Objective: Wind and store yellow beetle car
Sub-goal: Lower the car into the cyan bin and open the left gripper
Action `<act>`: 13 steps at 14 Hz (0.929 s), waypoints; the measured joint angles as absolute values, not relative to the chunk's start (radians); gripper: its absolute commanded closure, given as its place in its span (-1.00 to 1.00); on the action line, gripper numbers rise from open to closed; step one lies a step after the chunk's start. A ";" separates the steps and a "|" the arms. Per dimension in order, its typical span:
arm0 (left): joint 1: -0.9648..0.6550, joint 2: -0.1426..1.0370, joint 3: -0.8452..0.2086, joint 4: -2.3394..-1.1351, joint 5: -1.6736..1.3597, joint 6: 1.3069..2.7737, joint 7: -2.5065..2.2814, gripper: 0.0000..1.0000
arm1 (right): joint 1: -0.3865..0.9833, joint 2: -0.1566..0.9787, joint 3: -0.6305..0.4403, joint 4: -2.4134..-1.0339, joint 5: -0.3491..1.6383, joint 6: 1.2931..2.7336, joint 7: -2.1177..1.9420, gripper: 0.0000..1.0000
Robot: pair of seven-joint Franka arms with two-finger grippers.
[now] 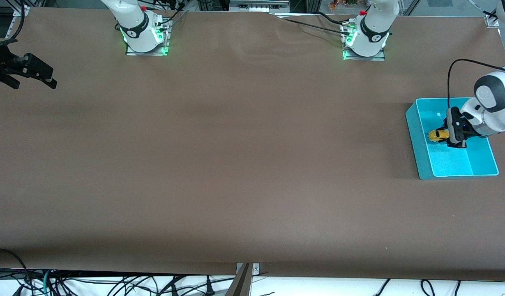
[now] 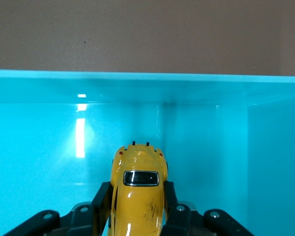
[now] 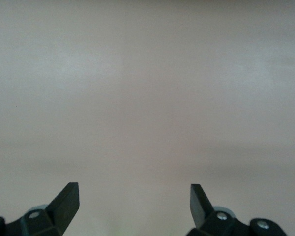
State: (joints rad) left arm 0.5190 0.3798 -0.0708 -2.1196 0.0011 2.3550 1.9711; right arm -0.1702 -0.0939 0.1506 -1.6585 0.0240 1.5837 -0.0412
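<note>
A: What does the scene look like?

B: A wide brown table (image 1: 236, 164) fills the view, with a turquoise bin (image 1: 416, 135) at the left arm's end.

A: Where is the yellow beetle car (image 1: 438, 135)?

B: Inside the bin, above its floor, pinched along both sides between the fingers (image 2: 102, 201) of the left gripper (image 1: 448, 135). In the left wrist view the car (image 2: 137, 191) points toward the bin's wall (image 2: 147, 88).

A: And the other arm?

B: It waits. The right gripper (image 1: 38, 74) hangs over the table's edge at the right arm's end, its fingers (image 3: 66, 201) spread wide with nothing between them.
</note>
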 measured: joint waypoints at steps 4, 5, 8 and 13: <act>0.511 0.425 -0.071 -2.119 0.001 2.408 1.971 0.43 | -0.170 -0.087 0.151 -1.659 0.024 1.584 -0.041 -1.00; 0.509 0.434 -0.071 -2.119 0.001 2.420 1.971 0.28 | -0.170 -0.086 0.150 -1.659 0.024 1.584 -0.040 -1.00; 0.506 0.445 -0.072 -2.117 0.001 2.435 1.971 -1.00 | -0.170 -0.086 0.150 -1.659 0.024 1.584 -0.037 -1.00; 0.492 0.428 -0.073 -2.082 0.001 2.391 1.965 -1.00 | -0.171 -0.086 0.135 -1.658 0.024 1.584 -0.037 -1.00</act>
State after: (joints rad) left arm 0.4916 0.4283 -0.0728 -2.0822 0.0011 2.3914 1.9649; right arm -0.1712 -0.0855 0.1348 -1.6584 0.0243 1.5837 -0.0368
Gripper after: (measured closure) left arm 0.000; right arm 0.000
